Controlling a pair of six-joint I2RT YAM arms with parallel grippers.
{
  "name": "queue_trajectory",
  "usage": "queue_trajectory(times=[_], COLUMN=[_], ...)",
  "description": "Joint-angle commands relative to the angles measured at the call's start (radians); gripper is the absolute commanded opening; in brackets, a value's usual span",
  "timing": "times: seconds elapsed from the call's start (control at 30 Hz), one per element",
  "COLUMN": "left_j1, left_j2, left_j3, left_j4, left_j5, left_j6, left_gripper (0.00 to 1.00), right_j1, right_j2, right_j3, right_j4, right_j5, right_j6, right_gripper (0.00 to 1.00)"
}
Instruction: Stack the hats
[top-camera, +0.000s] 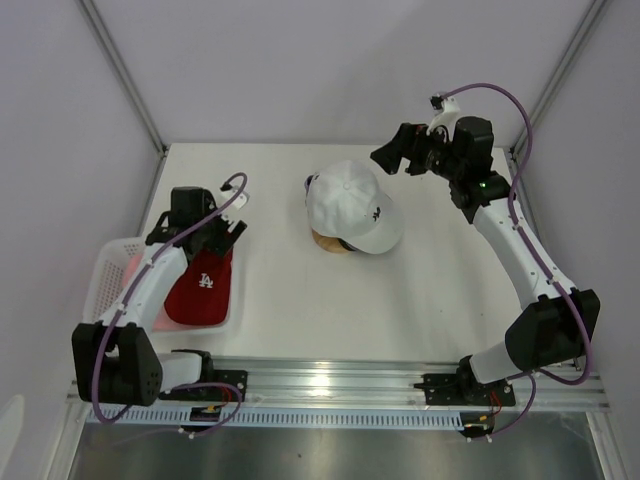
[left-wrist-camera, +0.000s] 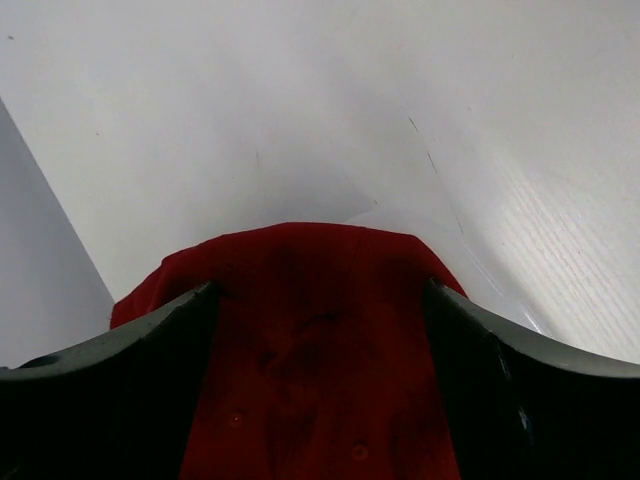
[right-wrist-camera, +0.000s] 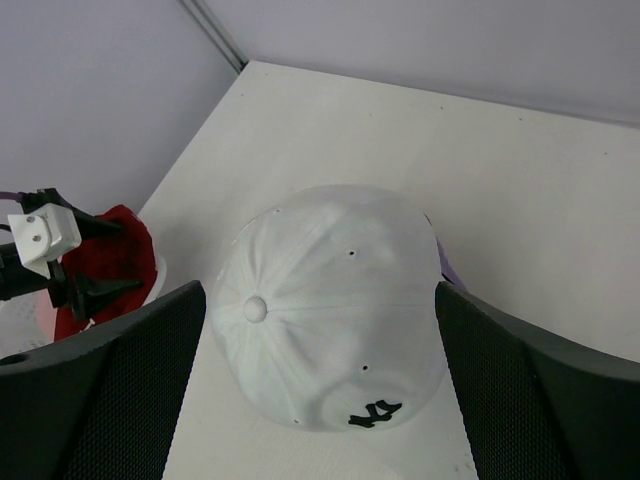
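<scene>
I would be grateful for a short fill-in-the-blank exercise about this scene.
1. The white cap bears a ___ logo.
2. The left gripper straddles the red cap, whose logo is ___.
3. The right gripper, beyond the white cap, is ___.
Missing words: black; white; open.

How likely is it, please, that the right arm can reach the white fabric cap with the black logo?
Probably yes: the right gripper hovers open near the cap, nothing between them.
</scene>
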Motion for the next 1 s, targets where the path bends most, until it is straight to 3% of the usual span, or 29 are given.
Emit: queue_trajectory(times=[0.0, 0.17, 0.37, 0.6, 0.7, 0.73, 0.77, 0.83, 0.97], left_j1=[0.018, 0.034, 0.049, 0.051, 0.051, 0.051, 0.051, 0.051, 0.08], left_j2=[0.052, 0.087, 0.167, 0.129, 0.148, 0.165, 0.173, 0.19, 0.218], left_j3=[0.048, 0.039, 0.088, 0.051, 0.067, 0.076, 0.082, 0.093, 0.104], left_j4=[-0.056, -0.073, -0.095, -0.092, -0.099, -0.104, -0.107, -0.119, -0.144], left_j5=[0.004, -0.049, -0.224, -0.192, -0.192, -0.2, -0.204, -0.206, -0.198], left_j6=[0.06, 0.062, 0.004, 0.002, -0.018, -0.029, -0.035, -0.046, -0.049], left_gripper=[0.85, 0.86, 0.86, 0.85, 0.74, 0.55, 0.46, 0.4, 0.37], right_j1=[-0.008, -0.017, -0.026, -0.034, -0.036, -0.037, -0.039, -0.04, -0.045], right_j2=[-0.018, -0.004, 0.018, 0.042, 0.044, 0.041, 0.039, 0.034, 0.024], right_j3=[0.013, 0.021, 0.022, 0.033, 0.032, 0.032, 0.03, 0.028, 0.019], right_j4=[0.007, 0.01, 0.015, 0.016, 0.016, 0.016, 0.016, 0.016, 0.015], right_j5=[0.025, 0.028, 0.017, 0.0, -0.003, -0.003, -0.003, -0.002, 0.002], right_j6=[-0.028, -0.028, -0.022, -0.014, -0.012, -0.011, -0.011, -0.011, -0.011], right_gripper=[1.0, 0.99, 0.99, 0.99, 0.99, 0.99, 0.99, 0.99, 0.99])
